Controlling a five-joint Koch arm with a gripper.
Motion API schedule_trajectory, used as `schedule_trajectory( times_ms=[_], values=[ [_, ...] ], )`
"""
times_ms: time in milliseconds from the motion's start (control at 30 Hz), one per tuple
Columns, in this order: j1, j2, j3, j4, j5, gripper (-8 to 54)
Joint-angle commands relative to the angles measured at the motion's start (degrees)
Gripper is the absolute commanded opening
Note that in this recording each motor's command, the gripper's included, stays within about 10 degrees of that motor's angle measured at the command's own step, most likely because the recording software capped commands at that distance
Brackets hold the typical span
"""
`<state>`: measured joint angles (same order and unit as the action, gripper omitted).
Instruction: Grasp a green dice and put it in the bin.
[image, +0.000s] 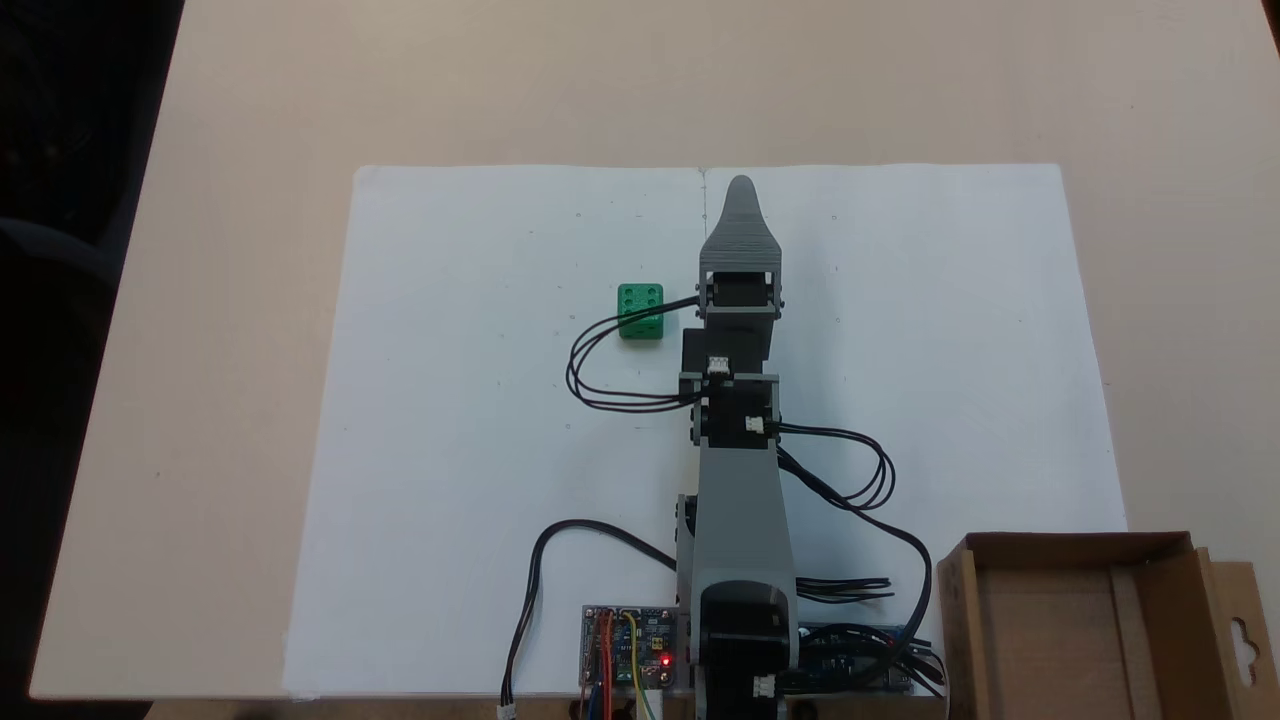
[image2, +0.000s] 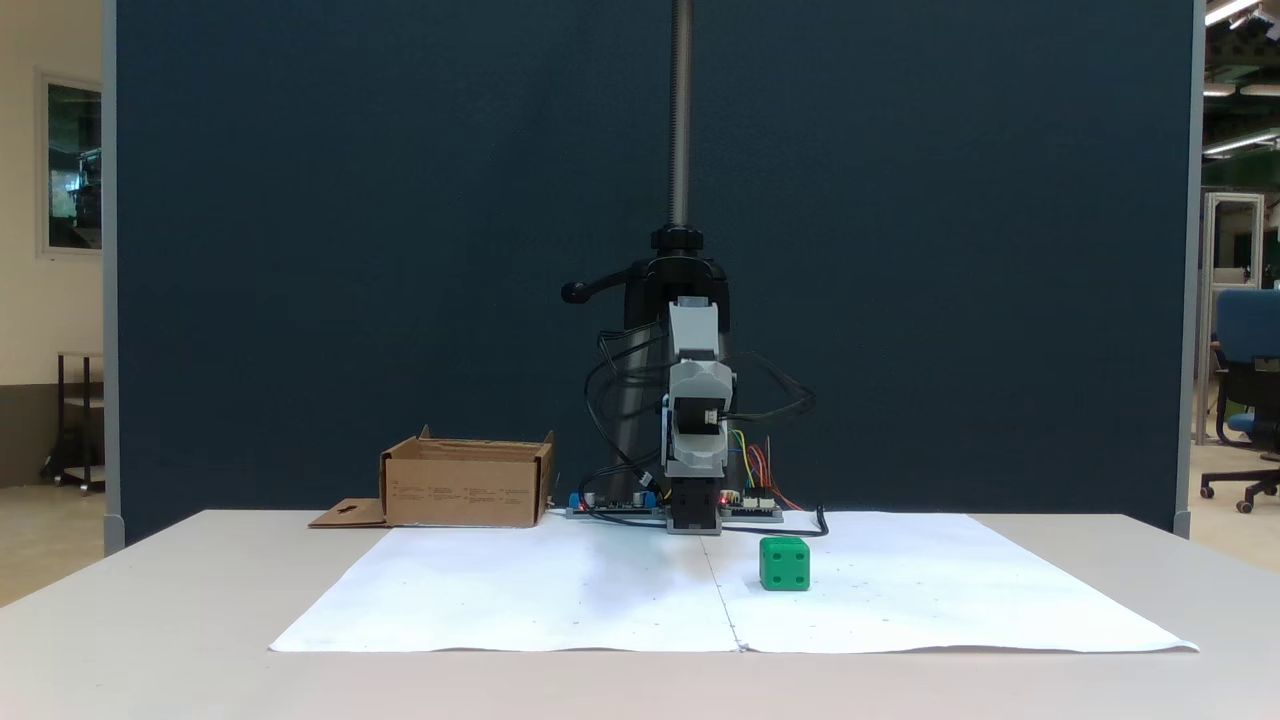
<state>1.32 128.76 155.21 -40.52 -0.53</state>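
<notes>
The green dice (image: 640, 311) rests on the white paper, left of the arm in a fixed view from above. From the front, the dice (image2: 784, 563) stands right of the arm and closer to the camera. My gripper (image: 741, 188) points away from the base, held above the paper, apart from the dice. Only its grey upper jaw shows from above. Seen end-on from the front, the gripper (image2: 696, 440) does not reveal a gap. The bin (image: 1060, 625), a brown cardboard box with a hang-hole flap, sits by the arm's base; its front wall (image2: 465, 490) faces the other camera.
White paper (image: 480, 480) covers the middle of a beige table (image: 250, 120). Black cables (image: 600, 370) loop out from the arm near the dice. Circuit boards (image: 630, 645) lie at the base. A dark blue partition (image2: 350, 250) stands behind the table.
</notes>
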Motion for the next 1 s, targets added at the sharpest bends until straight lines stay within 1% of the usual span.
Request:
schedule_trajectory(
  times_ms=[0, 100, 133, 267, 433, 667, 767, 800, 967],
  values=[
    [1.05, 6.59, -3.87, 8.86, -3.08, 43.8],
    [0.88, 6.5, -10.81, 20.81, -2.99, 43.5],
    [0.53, 6.5, -14.94, 27.58, -2.72, 42.9],
    [-1.41, 2.99, -23.64, 41.11, -0.88, 41.4],
    [-6.5, -5.1, -33.31, 57.29, 1.93, 41.5],
    [-6.86, -21.18, -47.29, 78.12, 6.15, 41.6],
    [-7.73, -24.35, -50.89, 86.46, 9.14, 41.5],
    [-8.35, -25.14, -51.59, 89.1, 9.93, 41.5],
    [-11.25, -28.48, -53.17, 88.95, 15.29, 41.6]
  ],
)
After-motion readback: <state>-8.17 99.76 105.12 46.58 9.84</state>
